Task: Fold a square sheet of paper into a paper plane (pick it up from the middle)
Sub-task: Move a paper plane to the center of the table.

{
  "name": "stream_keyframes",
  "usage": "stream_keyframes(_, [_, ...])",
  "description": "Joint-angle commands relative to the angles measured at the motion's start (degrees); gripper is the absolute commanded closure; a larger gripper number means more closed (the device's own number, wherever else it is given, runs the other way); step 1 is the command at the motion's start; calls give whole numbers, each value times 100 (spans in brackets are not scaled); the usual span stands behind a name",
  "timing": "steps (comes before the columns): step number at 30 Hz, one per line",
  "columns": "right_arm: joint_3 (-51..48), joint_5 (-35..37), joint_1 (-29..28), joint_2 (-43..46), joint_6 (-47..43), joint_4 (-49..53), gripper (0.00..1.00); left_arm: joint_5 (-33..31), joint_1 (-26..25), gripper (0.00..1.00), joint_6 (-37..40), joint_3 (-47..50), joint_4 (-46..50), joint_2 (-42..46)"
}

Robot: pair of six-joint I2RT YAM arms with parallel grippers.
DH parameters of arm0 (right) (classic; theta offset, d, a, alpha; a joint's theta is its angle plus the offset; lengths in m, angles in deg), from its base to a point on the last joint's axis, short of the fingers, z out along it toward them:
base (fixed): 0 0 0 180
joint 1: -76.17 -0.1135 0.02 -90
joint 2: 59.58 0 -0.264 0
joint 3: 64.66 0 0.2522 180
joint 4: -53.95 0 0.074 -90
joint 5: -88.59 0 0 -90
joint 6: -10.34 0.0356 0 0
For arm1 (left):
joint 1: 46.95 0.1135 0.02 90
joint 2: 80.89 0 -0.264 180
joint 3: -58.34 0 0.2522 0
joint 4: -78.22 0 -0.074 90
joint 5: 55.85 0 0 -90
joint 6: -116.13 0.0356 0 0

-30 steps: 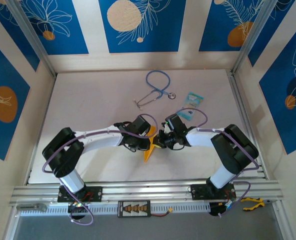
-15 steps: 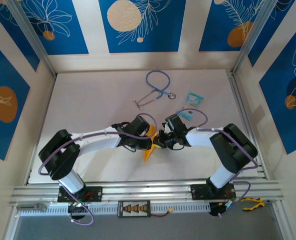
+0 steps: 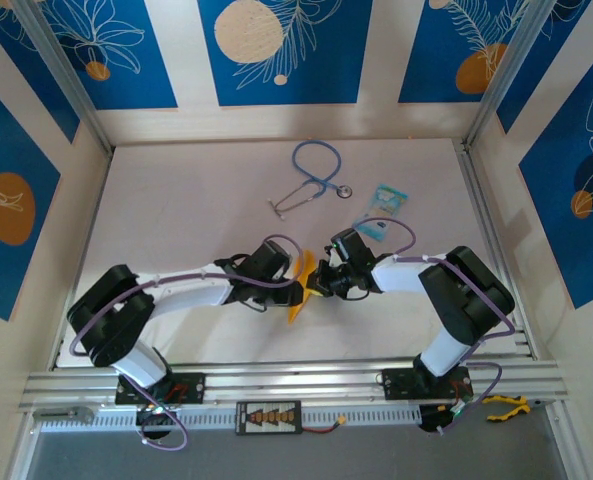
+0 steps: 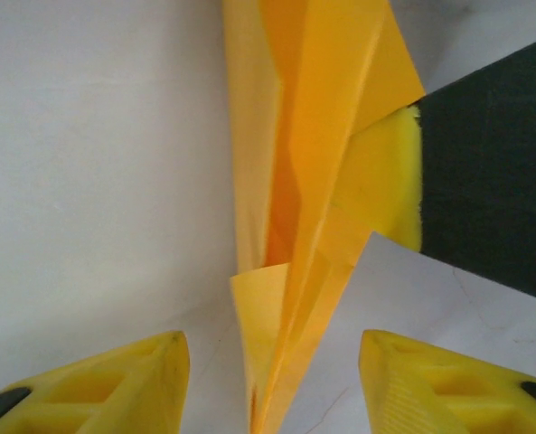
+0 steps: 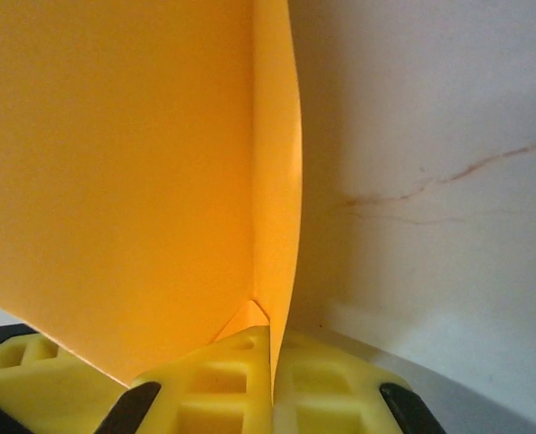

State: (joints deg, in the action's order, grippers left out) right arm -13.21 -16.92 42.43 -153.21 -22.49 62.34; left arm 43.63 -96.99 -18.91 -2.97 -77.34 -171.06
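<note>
Top external: paper plane (image 3: 298, 291) at frame centre, between both grippers; right gripper (image 3: 318, 283) clamped tight on it; left gripper (image 3: 284, 287) half spread, yellow fingers (image 4: 114, 384) standing off either side of its narrow end.

Bright even light, soft shadows; wrist cams blurry close up

Paper plane (image 4: 304, 181) orange-yellow; fingers (image 4: 114, 380) yellow; table (image 3: 176, 200) white.
</note>
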Motion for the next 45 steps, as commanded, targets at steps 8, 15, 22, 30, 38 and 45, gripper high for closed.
stream_keyframes(8, [-47,-163,25,2,58,50,94,90,30,68,-49,42,-255,156])
stream_keyframes(15, [-40,-154,30,40,58,77,94,-9,-29,75,3,-26,-135,221])
stream_keyframes(22, [-38,-154,22,31,58,85,94,87,-102,78,161,-187,-91,52])
stream_keyframes(30, [-23,-165,25,20,58,88,94,116,-146,76,223,-338,-87,-157])
stream_keyframes(38, [-20,-172,25,20,71,79,94,27,-174,75,314,-507,37,-343])
stream_keyframes(45, [-17,-163,25,44,58,103,94,-417,-233,76,381,-649,400,-246])
